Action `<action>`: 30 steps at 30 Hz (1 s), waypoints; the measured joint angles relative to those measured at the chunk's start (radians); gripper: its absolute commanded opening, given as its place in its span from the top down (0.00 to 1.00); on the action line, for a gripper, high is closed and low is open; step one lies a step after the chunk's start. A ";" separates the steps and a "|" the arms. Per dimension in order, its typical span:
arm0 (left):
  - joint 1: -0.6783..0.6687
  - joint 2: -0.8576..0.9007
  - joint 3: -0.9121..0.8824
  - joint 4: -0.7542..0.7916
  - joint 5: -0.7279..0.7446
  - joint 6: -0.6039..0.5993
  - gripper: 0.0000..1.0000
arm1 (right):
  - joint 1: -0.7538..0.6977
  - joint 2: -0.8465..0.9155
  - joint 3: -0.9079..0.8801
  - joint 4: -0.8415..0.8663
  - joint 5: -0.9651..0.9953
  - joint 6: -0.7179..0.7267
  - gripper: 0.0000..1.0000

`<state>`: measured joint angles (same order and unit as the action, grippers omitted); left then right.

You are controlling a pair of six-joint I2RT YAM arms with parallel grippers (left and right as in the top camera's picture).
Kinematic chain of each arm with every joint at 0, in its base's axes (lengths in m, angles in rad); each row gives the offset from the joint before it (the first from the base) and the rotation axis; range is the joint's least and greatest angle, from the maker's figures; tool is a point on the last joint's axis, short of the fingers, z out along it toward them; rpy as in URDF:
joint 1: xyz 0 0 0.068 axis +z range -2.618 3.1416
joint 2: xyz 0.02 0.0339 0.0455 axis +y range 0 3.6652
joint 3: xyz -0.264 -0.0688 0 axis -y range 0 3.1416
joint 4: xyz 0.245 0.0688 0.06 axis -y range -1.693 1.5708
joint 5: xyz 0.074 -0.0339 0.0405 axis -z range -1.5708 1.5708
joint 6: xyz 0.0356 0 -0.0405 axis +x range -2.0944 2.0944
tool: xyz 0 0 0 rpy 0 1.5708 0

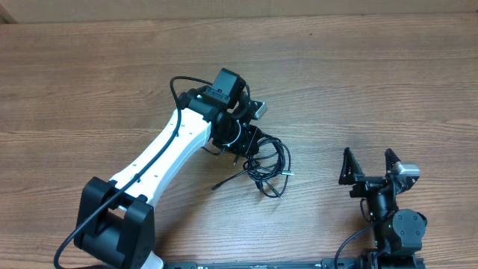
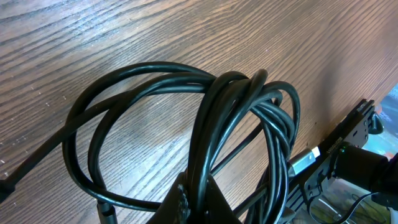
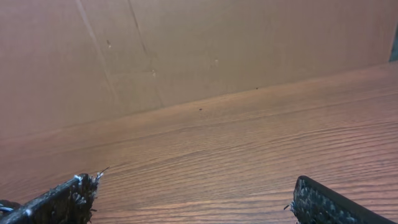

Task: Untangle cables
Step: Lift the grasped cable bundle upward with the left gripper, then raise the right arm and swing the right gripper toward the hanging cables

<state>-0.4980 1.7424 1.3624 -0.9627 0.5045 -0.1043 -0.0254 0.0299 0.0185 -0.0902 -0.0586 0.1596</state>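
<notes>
The cables [image 1: 269, 170] hang as a tangled black bundle above the table's middle, with one plug end trailing to the left. My left gripper [image 1: 243, 146] holds the bundle's left side. In the left wrist view the cables [image 2: 149, 78] form several overlapping loops above the wood. There, my left gripper [image 2: 200, 199] is shut on a few strands that run up between its jaws. My right gripper [image 1: 369, 166] stands open well to the right of the bundle. In its own view the right gripper [image 3: 196, 202] has only bare table between its fingers.
The wooden table [image 1: 358, 82] stretches all around. The left arm's black base [image 1: 112, 224] sits at the front left and the right arm's base [image 1: 399, 228] at the front right. A cardboard wall [image 3: 186, 50] stands behind the table's far edge.
</notes>
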 measured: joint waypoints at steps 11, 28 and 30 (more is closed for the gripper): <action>0.000 0.000 0.011 -0.003 0.023 0.087 0.96 | 0.000 0.000 0.000 0.000 0.000 0.000 0.00; 0.000 -0.266 0.024 0.004 0.065 0.290 0.96 | 0.000 0.001 0.000 0.048 -0.002 0.018 0.00; 0.000 -0.291 0.025 0.020 0.065 0.315 0.96 | 0.000 0.001 0.000 0.069 -0.024 0.047 0.00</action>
<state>-0.4980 1.4513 1.3872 -0.9424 0.5697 0.2111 -0.0257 0.0311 0.0185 -0.0208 -0.0830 0.2066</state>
